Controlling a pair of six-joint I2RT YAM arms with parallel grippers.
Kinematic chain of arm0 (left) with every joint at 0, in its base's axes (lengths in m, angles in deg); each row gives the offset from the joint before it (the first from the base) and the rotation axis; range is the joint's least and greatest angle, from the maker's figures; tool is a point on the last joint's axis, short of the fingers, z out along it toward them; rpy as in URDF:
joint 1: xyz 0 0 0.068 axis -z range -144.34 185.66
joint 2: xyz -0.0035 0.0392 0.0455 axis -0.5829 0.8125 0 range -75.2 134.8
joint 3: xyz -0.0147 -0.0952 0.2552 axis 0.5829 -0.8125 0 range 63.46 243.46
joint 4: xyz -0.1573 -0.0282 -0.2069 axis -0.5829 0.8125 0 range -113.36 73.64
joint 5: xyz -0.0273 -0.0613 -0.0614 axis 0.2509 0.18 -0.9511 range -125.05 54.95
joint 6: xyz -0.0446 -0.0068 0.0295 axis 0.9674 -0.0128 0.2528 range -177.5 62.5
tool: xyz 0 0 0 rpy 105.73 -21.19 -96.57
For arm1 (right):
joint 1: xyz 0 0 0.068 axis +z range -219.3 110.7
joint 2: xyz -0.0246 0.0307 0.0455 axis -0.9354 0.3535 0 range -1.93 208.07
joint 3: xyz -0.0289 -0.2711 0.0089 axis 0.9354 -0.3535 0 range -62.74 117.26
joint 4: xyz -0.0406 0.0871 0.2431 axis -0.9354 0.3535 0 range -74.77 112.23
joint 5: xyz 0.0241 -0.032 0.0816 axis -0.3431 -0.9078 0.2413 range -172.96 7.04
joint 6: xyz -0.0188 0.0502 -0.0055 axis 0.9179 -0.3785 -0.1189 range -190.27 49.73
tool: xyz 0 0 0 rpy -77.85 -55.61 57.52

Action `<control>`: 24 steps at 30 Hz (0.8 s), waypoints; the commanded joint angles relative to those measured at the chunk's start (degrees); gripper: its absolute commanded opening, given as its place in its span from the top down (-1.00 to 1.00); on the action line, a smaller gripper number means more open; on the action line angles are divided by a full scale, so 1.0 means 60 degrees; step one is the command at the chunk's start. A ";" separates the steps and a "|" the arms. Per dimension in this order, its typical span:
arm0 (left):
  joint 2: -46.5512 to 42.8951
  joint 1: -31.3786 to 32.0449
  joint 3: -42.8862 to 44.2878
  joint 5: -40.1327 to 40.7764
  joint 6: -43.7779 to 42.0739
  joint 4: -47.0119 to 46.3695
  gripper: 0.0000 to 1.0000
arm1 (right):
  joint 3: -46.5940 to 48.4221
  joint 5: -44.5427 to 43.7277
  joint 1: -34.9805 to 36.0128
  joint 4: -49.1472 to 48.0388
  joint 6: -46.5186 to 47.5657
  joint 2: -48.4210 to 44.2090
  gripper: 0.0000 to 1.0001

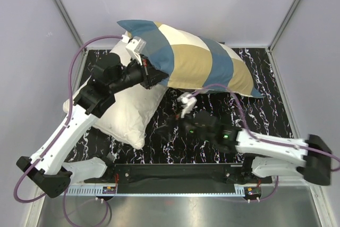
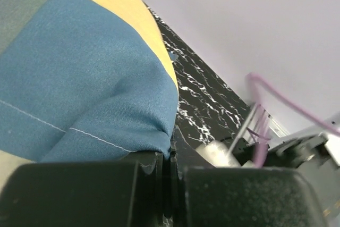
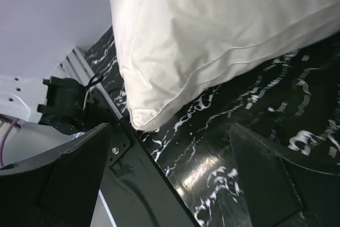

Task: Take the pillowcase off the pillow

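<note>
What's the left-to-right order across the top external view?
Left arm's elbow → off-white pillow → right gripper → right arm's elbow. Left out: the checked pillowcase, pinched by the left gripper, spans most of the width.

I counted one pillowcase (image 1: 196,62), a single plump cover checked in three colours: teal blue, tan and cream. I counted one bare pillow (image 1: 133,111), off-white; whether the cover held another, I could not tell. I had two arms, my left arm (image 1: 69,131) and my right arm (image 1: 271,150). I had two grippers, my left gripper (image 1: 158,77) and my right gripper (image 3: 170,131), each with two fingers. There were two purple cables (image 1: 74,73), one to each arm. There was one table (image 1: 265,78), black with white veins.
</note>
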 commanded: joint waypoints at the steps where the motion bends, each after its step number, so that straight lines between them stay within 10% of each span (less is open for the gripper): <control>1: -0.0245 0.0241 0.1040 -0.0757 0.0272 -0.1137 1.00 | -0.0637 -0.1931 0.0046 0.2192 -0.0428 -0.2419 -0.99; 7: -0.0157 0.0679 0.1143 -0.0787 0.0316 -0.1093 1.00 | -0.0479 -0.3734 0.0046 0.4129 -0.0122 -0.4870 -0.99; 24: -0.0259 0.1749 0.1231 -0.0347 0.0125 0.0181 1.00 | 0.1603 -0.6709 0.0046 0.3253 0.3774 -0.3333 -0.99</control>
